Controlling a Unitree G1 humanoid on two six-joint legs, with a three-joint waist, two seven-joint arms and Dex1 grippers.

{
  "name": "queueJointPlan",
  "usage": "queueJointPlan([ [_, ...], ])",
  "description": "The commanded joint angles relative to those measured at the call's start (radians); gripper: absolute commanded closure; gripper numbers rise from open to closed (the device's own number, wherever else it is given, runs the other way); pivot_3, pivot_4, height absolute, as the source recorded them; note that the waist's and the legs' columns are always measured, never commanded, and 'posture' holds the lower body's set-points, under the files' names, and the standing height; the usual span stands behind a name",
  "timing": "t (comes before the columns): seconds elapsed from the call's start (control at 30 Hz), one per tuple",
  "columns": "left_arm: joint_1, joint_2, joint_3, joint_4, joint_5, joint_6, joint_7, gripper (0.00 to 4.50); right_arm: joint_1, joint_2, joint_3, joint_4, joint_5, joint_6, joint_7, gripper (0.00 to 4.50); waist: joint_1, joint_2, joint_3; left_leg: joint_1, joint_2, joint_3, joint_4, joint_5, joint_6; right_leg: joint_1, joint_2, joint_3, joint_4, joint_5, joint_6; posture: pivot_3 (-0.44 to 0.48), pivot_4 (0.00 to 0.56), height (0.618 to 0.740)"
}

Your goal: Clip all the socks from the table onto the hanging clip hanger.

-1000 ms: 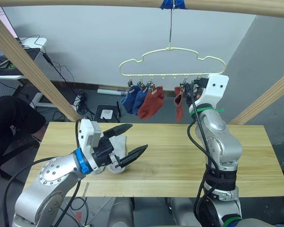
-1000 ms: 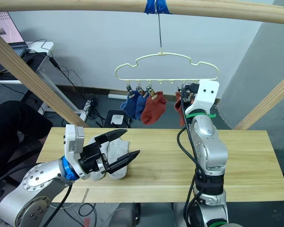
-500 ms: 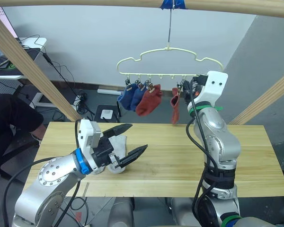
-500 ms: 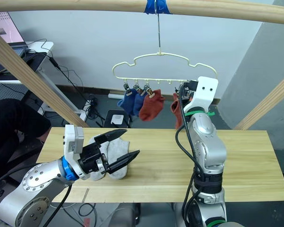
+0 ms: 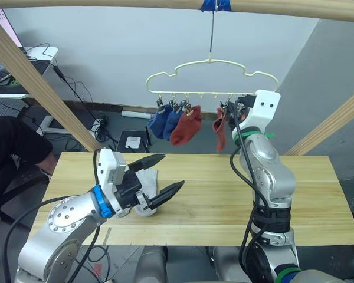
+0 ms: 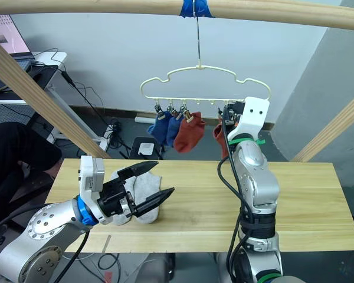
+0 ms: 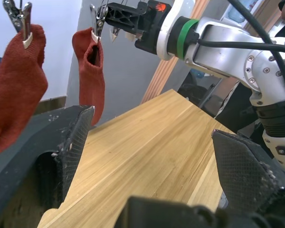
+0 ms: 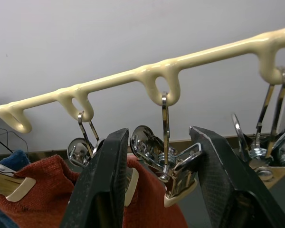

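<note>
A: What's on the table [image 5: 224, 194]?
B: Near its left end lie the grey socks [image 6: 143, 191], side by side. The left pincer [image 5: 159, 177] hovers right over them, fingers spread wide, holding nothing.

A: And above?
B: The hanger [image 5: 212, 76] hangs by its hook from the pole, over the table's far edge. Two blue socks [image 5: 165, 122] are clipped towards its left end, a red sock [image 5: 186, 128] next to them, and a second red sock [image 5: 220, 131] further right, near the raised right arm.

A: Is the right pincer [image 8: 159, 190] gripping something?
B: Its fingers are apart, either side of a silver clip [image 8: 173, 166] under the bar, up against it, though I can't tell whether they're pressing it. The second red sock's top sits just beside that clip.
</note>
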Motion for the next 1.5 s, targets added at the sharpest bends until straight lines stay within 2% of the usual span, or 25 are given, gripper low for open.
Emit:
queueJointPlan([
  [0.03,0.012,-0.004,-0.001,-0.047,-0.002,-0.017,0.002,0.0,-0.024,-0.004,-0.001,-0.02,0.002,-0.032,-0.002,2.39,0.0,0.0,0.0,0.0,0.0,0.0,0.0,0.0,0.0,0.0,0.0,0.0,0.0,0.0,0.0,-0.02,0.271,0.74],
  [0.3,0.013,-0.003,0.0,-0.046,-0.004,-0.018,-0.001,0.0,-0.032,-0.006,-0.002,-0.007,0.004,-0.044,-0.004,2.39,0.0,0.0,0.0,0.0,0.0,0.0,0.0,0.0,0.0,0.0,0.0,0.0,0.0,0.0,0.0,-0.022,0.271,0.74],
  [0.4,0.014,-0.004,-0.002,-0.047,-0.002,-0.019,0.0,0.0,-0.032,-0.006,-0.002,-0.002,0.012,-0.051,0.004,2.98,0.0,0.0,0.0,0.0,0.0,0.0,0.0,0.0,0.0,0.0,0.0,0.0,0.0,0.0,0.0,-0.021,0.271,0.74],
  [0.5,0.014,-0.005,-0.002,-0.048,-0.002,-0.018,0.001,0.0,-0.033,-0.005,-0.002,-0.001,0.016,-0.052,0.009,3.84,0.0,0.0,0.0,0.0,0.0,0.0,0.0,0.0,0.0,0.0,0.0,0.0,0.0,0.0,0.0,-0.021,0.271,0.74],
  [0.57,0.014,-0.006,-0.003,-0.048,-0.002,-0.018,0.002,0.0,-0.032,-0.007,-0.001,-0.001,0.016,-0.052,0.011,4.16,0.0,0.0,0.0,0.0,0.0,0.0,0.0,0.0,0.0,0.0,0.0,0.0,0.0,0.0,0.0,-0.019,0.272,0.74],
  [0.8,0.03,-0.003,-0.014,-0.038,0.018,-0.012,0.01,0.0,-0.039,-0.049,-0.03,0.005,0.071,-0.04,0.094,4.16,0.0,0.0,0.0,0.0,0.0,0.0,0.0,0.0,0.0,0.0,0.0,0.0,0.0,0.0,0.0,-0.021,0.275,0.74],
  [0.9,0.039,-0.042,0.027,0.049,-0.007,0.061,0.109,0.0,-0.053,-0.123,-0.074,0.021,0.138,0.004,0.177,4.16,0.001,0.0,0.0,0.0,0.0,0.0,0.0,0.0,0.0,0.0,0.0,0.0,0.0,0.0,0.0,-0.024,0.276,0.74],
  [1.03,0.07,-0.03,0.027,0.13,0.065,0.058,0.117,0.0,-0.063,-0.249,-0.096,0.028,0.224,0.109,0.295,4.16,0.0,0.001,0.001,0.0,0.0,0.0,0.0,0.0,0.0,0.0,0.0,0.0,0.0,-0.001,0.001,-0.033,0.278,0.74],
  [1.3,0.073,-0.037,0.017,0.198,0.12,0.026,0.099,0.0,-0.089,-0.391,-0.145,0.019,0.385,0.304,0.412,4.16,0.002,0.001,0.001,0.0,0.0,0.0,0.0,0.0,0.0,0.0,0.0,0.0,0.0,-0.001,0.001,-0.046,0.286,0.74],
  [1.5,0.042,-0.058,-0.012,0.175,0.143,-0.002,0.09,0.0,-0.063,-0.42,-0.075,0.025,0.323,0.197,0.42,4.16,0.002,0.001,0.001,0.0,0.0,0.0,0.0,0.0,0.0,0.0,0.0,0.001,0.0,-0.002,0.002,-0.044,0.283,0.74],
])
